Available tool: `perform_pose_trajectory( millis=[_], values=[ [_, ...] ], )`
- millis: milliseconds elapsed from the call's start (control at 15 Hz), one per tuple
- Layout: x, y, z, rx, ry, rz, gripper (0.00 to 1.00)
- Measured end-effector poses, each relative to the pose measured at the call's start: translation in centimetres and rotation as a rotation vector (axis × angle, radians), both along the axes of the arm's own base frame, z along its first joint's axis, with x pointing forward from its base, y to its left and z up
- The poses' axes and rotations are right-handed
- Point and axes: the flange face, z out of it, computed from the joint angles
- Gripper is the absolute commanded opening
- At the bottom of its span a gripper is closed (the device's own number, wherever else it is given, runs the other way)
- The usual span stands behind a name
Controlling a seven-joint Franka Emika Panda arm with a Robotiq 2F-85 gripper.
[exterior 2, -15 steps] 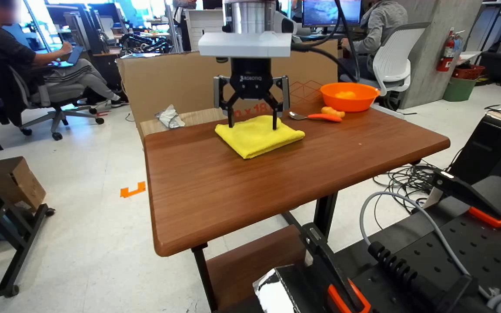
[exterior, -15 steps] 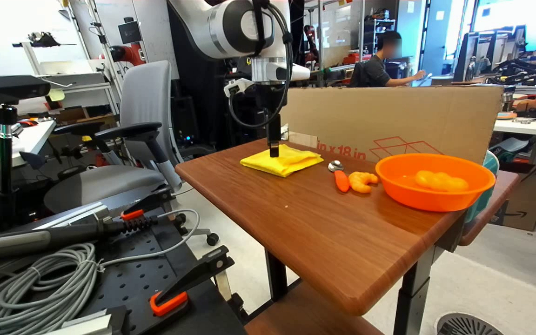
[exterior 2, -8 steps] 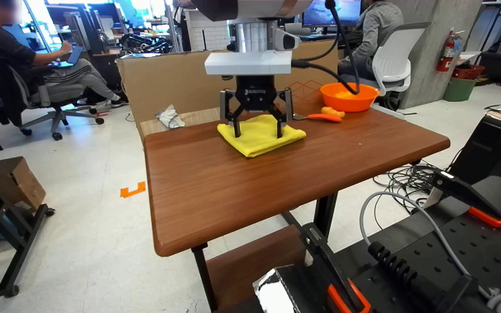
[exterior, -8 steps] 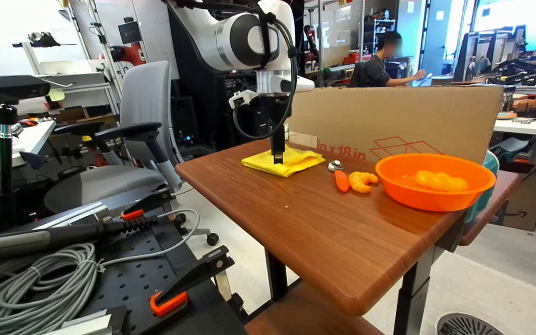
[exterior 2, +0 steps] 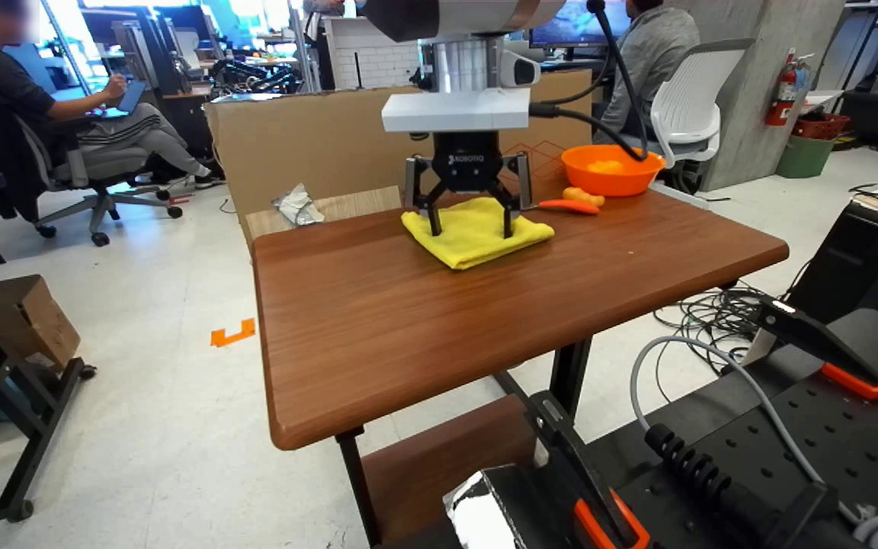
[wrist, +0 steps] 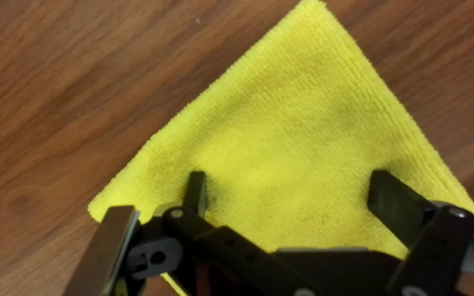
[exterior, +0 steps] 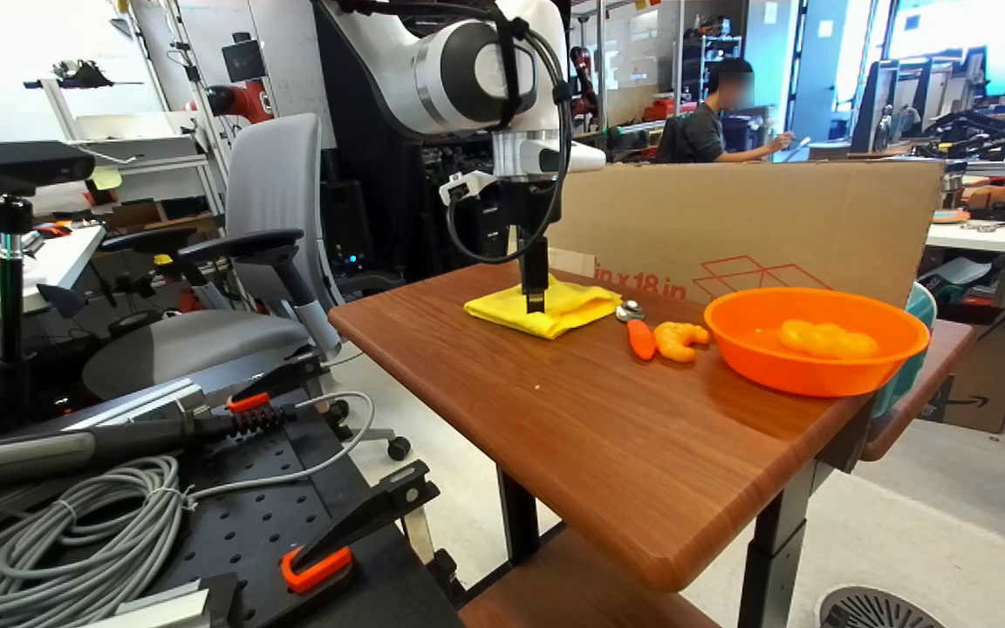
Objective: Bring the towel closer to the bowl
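The yellow folded towel lies flat on the wooden table in both exterior views and fills much of the wrist view. My gripper points down over the towel with its fingers spread wide. In the wrist view the gripper's tips press into the cloth, with bare towel between them. In an exterior view the gripper shows edge-on at the towel's middle. The orange bowl stands apart from the towel at the table's far end, also in an exterior view. It is out of the wrist view.
An orange-handled spoon and an orange shrimp-like item lie between towel and bowl. Yellow-orange pieces sit in the bowl. A cardboard panel stands along the table's back edge.
My gripper has lowered onto the towel and moved towards the bowl, still open. The towel has slid along with it, closer to the spoon and bowl.
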Motion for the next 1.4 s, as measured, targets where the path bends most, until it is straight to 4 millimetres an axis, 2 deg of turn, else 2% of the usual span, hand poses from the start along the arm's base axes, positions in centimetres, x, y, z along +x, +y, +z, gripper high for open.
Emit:
perform_pose_trajectory(
  millis=[533, 1000, 1400],
  values=[
    [-0.6, -2.6, -1.4, -0.034, 0.024, -0.021, 1.00],
    [-1.0, -3.6, -2.0, -0.056, 0.014, -0.015, 1.00],
    [-1.5, -7.3, -1.9, -0.083, -0.042, -0.061, 1.00]
  ],
)
